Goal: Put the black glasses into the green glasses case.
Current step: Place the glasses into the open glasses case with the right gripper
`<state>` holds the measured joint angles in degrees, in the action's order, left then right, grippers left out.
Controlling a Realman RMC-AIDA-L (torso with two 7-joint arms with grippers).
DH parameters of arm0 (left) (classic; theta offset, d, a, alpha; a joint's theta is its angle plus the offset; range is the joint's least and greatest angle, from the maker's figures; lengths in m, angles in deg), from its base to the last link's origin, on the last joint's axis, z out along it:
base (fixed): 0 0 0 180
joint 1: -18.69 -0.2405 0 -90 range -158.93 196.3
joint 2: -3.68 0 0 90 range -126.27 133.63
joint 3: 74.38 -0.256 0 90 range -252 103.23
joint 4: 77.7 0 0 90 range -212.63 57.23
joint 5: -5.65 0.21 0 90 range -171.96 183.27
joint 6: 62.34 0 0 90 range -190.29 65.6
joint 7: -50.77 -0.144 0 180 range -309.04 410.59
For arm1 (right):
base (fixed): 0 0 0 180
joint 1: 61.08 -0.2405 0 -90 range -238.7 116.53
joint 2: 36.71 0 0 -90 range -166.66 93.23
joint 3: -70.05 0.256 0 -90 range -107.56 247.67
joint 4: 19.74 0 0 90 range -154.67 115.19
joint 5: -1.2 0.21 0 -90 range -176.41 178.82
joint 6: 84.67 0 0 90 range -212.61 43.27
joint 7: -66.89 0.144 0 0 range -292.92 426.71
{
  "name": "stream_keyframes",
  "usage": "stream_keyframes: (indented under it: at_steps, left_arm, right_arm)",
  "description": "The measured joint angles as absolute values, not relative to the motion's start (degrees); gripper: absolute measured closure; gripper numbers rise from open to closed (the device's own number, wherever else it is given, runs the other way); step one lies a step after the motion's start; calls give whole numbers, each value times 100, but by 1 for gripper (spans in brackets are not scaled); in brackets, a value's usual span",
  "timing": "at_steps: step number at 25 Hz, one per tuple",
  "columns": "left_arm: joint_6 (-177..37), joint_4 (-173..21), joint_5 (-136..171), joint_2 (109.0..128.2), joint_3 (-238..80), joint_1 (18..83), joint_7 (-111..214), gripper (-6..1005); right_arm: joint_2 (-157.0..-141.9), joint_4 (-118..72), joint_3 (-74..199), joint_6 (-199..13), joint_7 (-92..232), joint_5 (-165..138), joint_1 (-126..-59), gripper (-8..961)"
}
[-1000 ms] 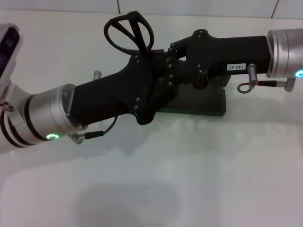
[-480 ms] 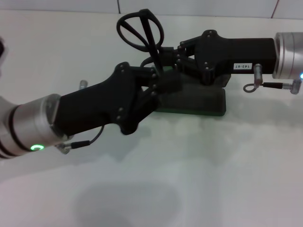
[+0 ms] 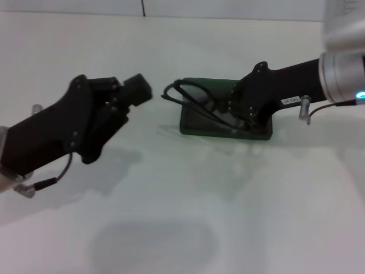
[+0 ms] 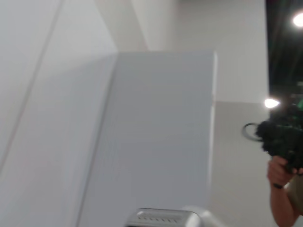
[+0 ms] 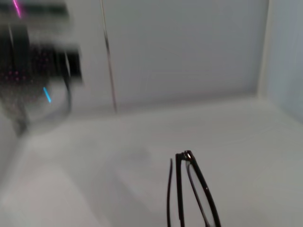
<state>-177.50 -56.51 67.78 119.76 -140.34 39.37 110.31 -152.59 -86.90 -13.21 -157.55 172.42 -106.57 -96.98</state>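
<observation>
Change since earlier: left gripper (image 3: 137, 91) has pulled away from the glasses toward the desk's left edge; the glasses, held high over the far edge before, have come down toward the case with the right gripper (image 3: 228, 111).

Head view, left gripper: black, hovering over the left half of the white desk (image 3: 188, 217), well apart from the case, carrying nothing; whether its fingers are parted I cannot tell.

Head view, right gripper: black, reaching in from the desk's right edge, over the case, closed on the glasses at their right end.

Head view, glasses: thin black-framed glasses (image 3: 191, 100) with slender temple arms, held tilted in the air above the case, the lens end jutting past the case's left edge.

Head view, case: dark green rectangular hard glasses case (image 3: 197, 123) with rounded corners, flat on the desk toward the far edge, right of centre.

Left wrist view: pale wall panels; a person's hand (image 4: 280, 171) at the edge; no task item, no fingers shown.

Right wrist view: glasses (image 5: 189, 189) seen close, folded temples and thin frame rising over the white desk (image 5: 118, 170); the gripper's own fingers are out of shot.
</observation>
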Motion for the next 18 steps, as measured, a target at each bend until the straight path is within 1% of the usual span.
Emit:
stream_keyframes:
  at_steps: [3,6,10,13,18]
  left_arm:
    - [-17767,-5643,6789,11961,-13912,3828,11009,962]
    - [-17767,-5647,6800,11960,-13892,3797,10943,962]
    - [-17738,-5693,6801,11960,-13888,3849,10876,962]
    - [-17732,-5695,6791,11960,-13871,3874,10876,962]
    - [-17724,-5696,6803,11963,-13737,3898,10878,962]
  right_arm:
    - [-15260,-9648,-1836,-15555,18243,-11961,-9675,908]
    - [-15267,-10055,-2219,-15548,19023,-12995,-9845,907]
    - [-15290,-10016,-2797,-15513,19749,-13958,-10260,907]
    - [-15291,-9799,-3165,-15375,19942,-14235,-10451,906]
    - [-15291,-9609,-3535,-15089,20101,-14532,-10565,906]
